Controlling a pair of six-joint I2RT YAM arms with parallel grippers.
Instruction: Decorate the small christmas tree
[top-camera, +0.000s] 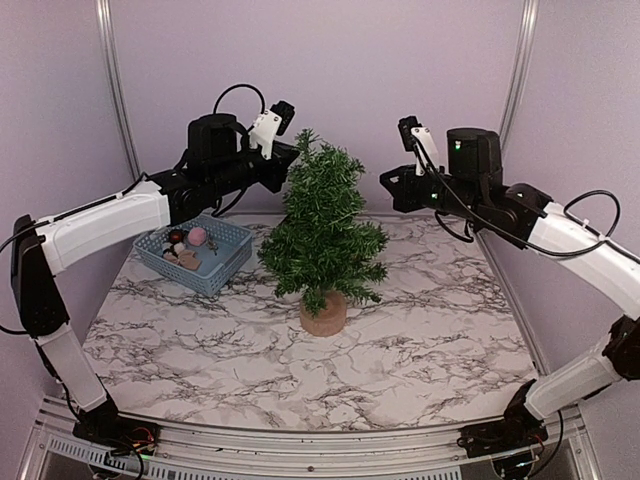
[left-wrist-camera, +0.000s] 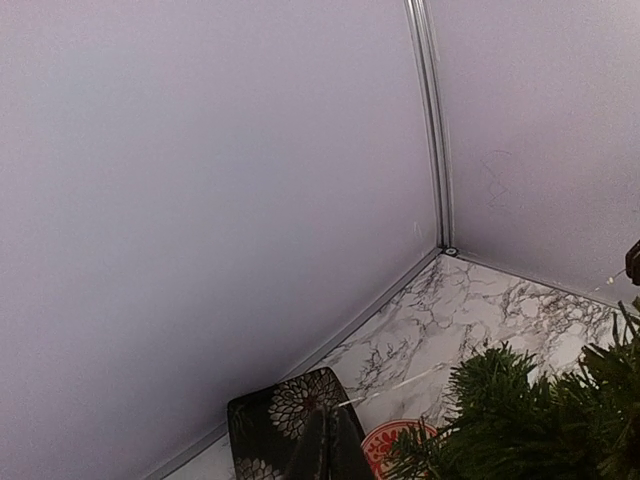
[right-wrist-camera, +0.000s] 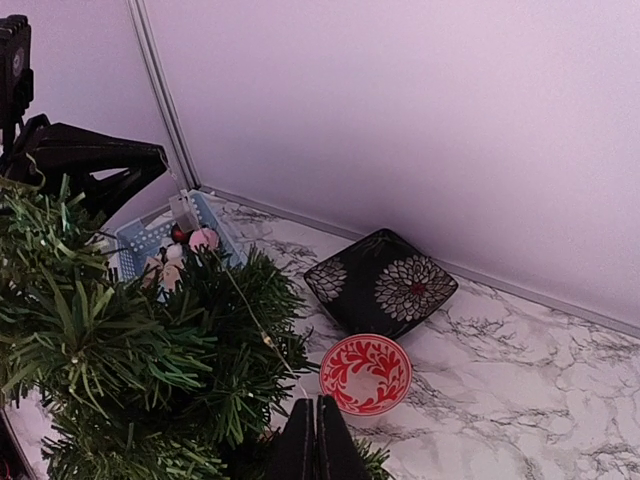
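Left gripper (left-wrist-camera: 326, 428) has its fingers pressed together, and a thin pale strand (left-wrist-camera: 400, 378) leaves their tips and runs straight across toward the right gripper (right-wrist-camera: 316, 425). That one is closed too, and the strand looks to be pinched there as well, though its end near the fingertips is too fine to be sure of. Both arms hold high, one on each side of the tree's top.

The tree (top-camera: 322, 225) stands upright on its stump about mid-table (top-camera: 400, 350), a little nearer the far edge. The right wrist view shows the strand, with tiny beads on it, running past the upper branches on the far side. A basket (top-camera: 230, 268) of ornaments sits toward the far left corner, well apart from the stump. A dark flowered plate (right-wrist-camera: 380, 282) and a red-patterned bowl (right-wrist-camera: 366, 372) lie behind the tree by the far edge.

The step in hand seems to be draping the strand round the tree. To do it well:

- Move both grips together so the line stays lightly taut and does not sag onto the table.
- Lower it into the branch tips rather than dragging it sideways, since a pull on the needles could tip the light tree.
- Let go with one side only once the strand has caught in the branches.
- Carry the free end clear of the bowl behind.
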